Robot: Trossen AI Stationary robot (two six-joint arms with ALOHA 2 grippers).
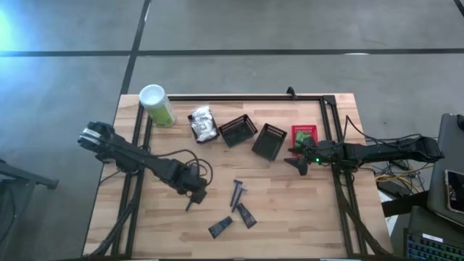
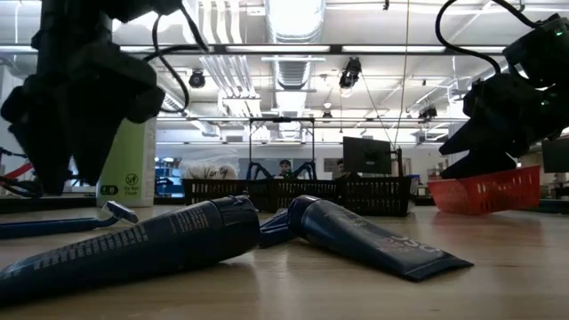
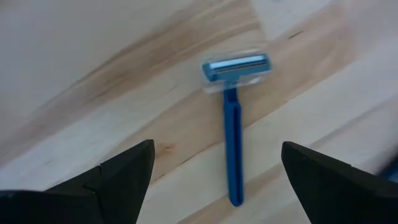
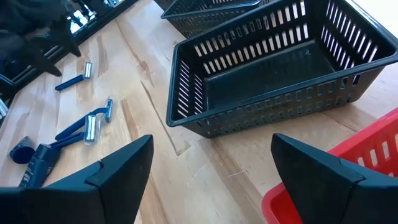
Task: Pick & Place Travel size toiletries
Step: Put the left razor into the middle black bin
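Observation:
A blue razor (image 3: 232, 124) lies flat on the wood, its head (image 3: 237, 67) away from my wrist. My left gripper (image 3: 217, 149) hangs open above it, pointing down, one finger on each side of the handle and touching nothing; in the high view the gripper (image 1: 194, 193) is left of the table's middle. Two more blue razors (image 1: 237, 193) lie at mid-table, and two dark tubes (image 1: 245, 215) (image 1: 220, 228) lie nearer the front edge. A white crinkly packet lies at the back. My right gripper (image 1: 297, 164) waits open near the red basket (image 1: 304, 135).
Two black slotted baskets (image 1: 238, 130) (image 1: 270, 140) stand behind the table's middle, the red one to their right. A tall pale-green canister (image 1: 156, 105) with a white lid stands at the back left. A black frame rail (image 1: 246, 96) runs along the far edge.

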